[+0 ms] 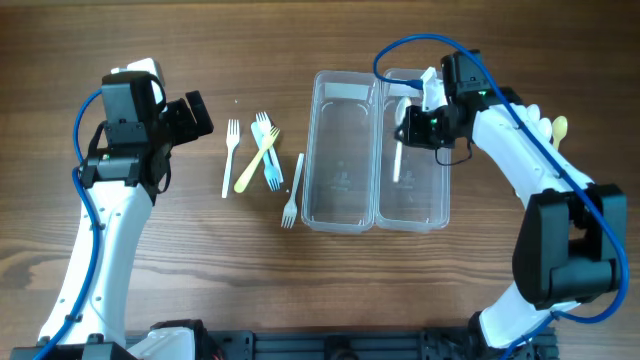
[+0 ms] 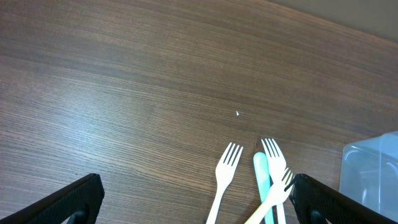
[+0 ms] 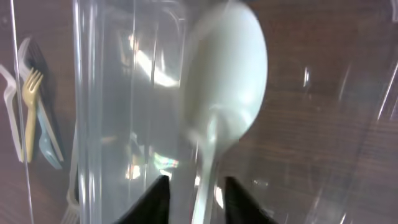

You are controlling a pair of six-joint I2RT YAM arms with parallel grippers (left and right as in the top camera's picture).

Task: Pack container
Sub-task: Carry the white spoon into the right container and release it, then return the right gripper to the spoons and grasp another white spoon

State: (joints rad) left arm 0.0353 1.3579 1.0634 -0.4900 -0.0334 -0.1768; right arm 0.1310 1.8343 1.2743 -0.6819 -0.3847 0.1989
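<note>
The clear two-trough container (image 1: pixel 345 205) lies mid-table. Over its right trough (image 1: pixel 425 190) hangs my right gripper (image 1: pixel 412 125), with a white spoon (image 1: pixel 397 160) running along the trough beneath it. In the right wrist view the spoon (image 3: pixel 227 81) shows bowl up, and its handle passes between the parted fingertips (image 3: pixel 160 196) of my right gripper (image 3: pixel 199 199), with a gap on each side. The left trough (image 1: pixel 345 120) is empty. My left gripper (image 1: pixel 195 115) stands wide open to the left of the loose forks (image 1: pixel 255 160), nothing between its fingers (image 2: pixel 74 199).
Loose on the table left of the container are a white fork (image 1: pixel 230 155), a crossed yellow fork (image 2: pixel 273 199), a blue one (image 2: pixel 261 174), and another white fork (image 1: pixel 293 190). A yellow spoon (image 1: pixel 559 128) lies behind the right arm.
</note>
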